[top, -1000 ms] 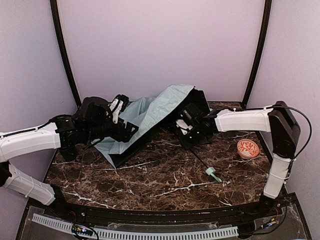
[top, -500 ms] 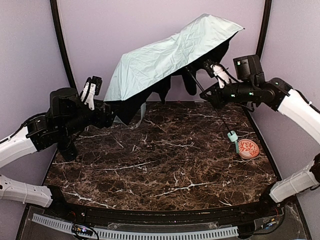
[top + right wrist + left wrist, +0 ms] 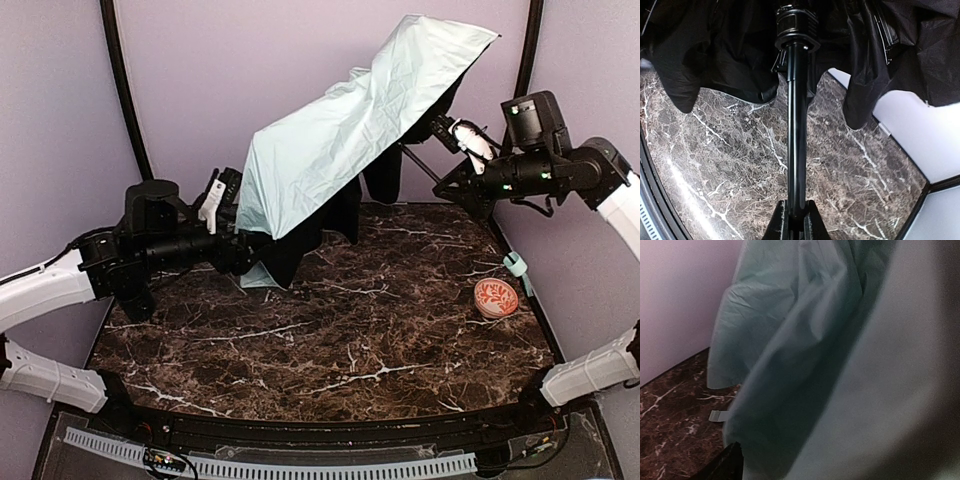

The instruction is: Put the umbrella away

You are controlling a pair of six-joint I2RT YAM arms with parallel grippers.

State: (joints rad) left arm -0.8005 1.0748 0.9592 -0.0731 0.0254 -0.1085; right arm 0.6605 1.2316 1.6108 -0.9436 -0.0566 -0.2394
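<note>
Right pincer (image 3: 792, 220) clenched on the shaft (image 3: 792, 125) of the umbrella (image 3: 350, 140), holding it aloft over the worktop (image 3: 350, 340); my left pincer (image 3: 235, 225) meets the canopy (image 3: 790, 340), grip unclear. Fabric seems light and limp; I judge the stiff shaft the surest hold.

One umbrella (image 3: 350, 140), one small dish (image 3: 495, 297)
</note>
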